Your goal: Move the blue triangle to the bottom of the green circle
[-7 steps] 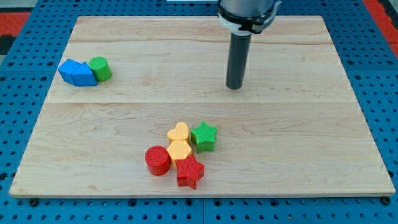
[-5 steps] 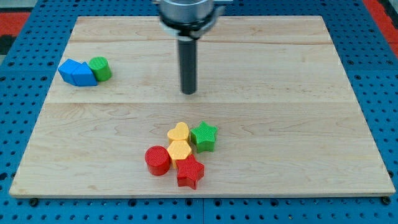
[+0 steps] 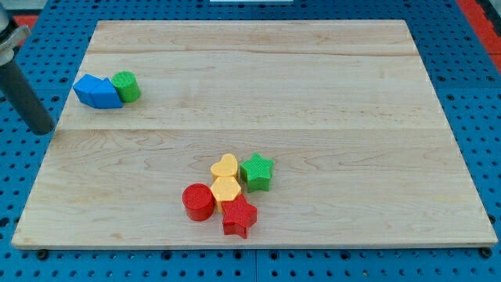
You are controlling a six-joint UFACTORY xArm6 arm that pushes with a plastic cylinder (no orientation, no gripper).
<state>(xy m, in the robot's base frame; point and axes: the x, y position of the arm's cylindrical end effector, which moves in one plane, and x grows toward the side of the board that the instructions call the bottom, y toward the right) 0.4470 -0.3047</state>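
**Blue triangle not yet placed below the green circle; push not begun**

Nearest the view's bottom, a cluster of five blocks sat on the tabletop [image 3: 352, 117] and played no part in the task: a red star [image 3: 239, 217], a red cylinder [image 3: 198, 201], a yellow hexagon-like block [image 3: 225, 189], a yellow heart [image 3: 225, 167] and a green star [image 3: 257, 171]. They lay touching or just beside one another, well apart from the task's blocks.

Farther off, at the far left, the blue triangle [image 3: 98, 91] lay directly to the left of the green circle [image 3: 125, 85], the two touching. The blue piece's outline was irregular and it could not be ruled out that it comprised two blue blocks pressed together. The required position, on the near side of the green circle, was unoccupied.

My tip [image 3: 41, 130] stood off the tabletop's left edge, over the blue pegboard [image 3: 31, 188], to the left of and slightly nearer than the blue triangle, and clear of every block. The arm carries no gripper, so no open or closed state applied.

Assessment: nothing of the task was complete. In my judgement, the triangle remained to be separated from the circle and brought round to its near side without disturbing the circle.
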